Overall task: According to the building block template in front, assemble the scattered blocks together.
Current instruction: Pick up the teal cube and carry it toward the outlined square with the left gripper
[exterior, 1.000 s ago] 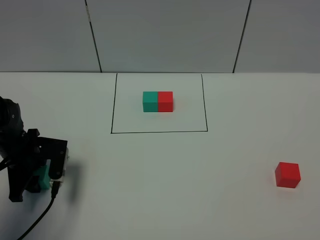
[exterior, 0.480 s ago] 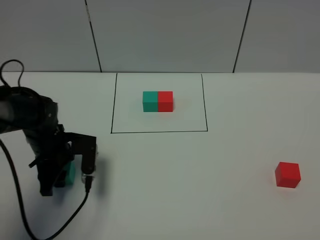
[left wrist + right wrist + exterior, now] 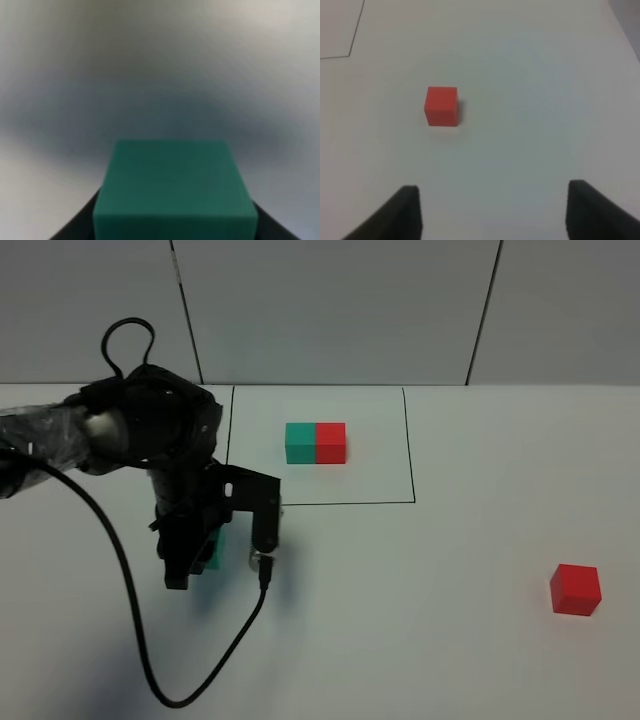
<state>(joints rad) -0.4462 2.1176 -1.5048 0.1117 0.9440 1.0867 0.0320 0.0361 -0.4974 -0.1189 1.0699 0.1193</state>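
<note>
The building block template [image 3: 315, 442], a teal cube joined to a red one, sits inside a black drawn rectangle [image 3: 318, 504] at the back of the table. My left gripper [image 3: 200, 558] is shut on the loose teal cube [image 3: 214, 548], just in front of the rectangle's left corner. Seen from the left wrist, that teal cube [image 3: 175, 192] fills the lower picture between the dark fingers. The loose red cube [image 3: 575, 589] rests on the table at the right. The right wrist view has the red cube [image 3: 441, 106] well ahead of my open right gripper [image 3: 495, 212], which holds nothing.
The white table [image 3: 420, 620] carries nothing else. A black cable [image 3: 130, 610] trails from the left arm across the table's front left. Grey wall panels [image 3: 340, 310] stand behind the table.
The left arm has carried the teal cube from the table's front left edge rightward and toward the back, near the rectangle's left corner. The red cube and the right gripper have not moved.
</note>
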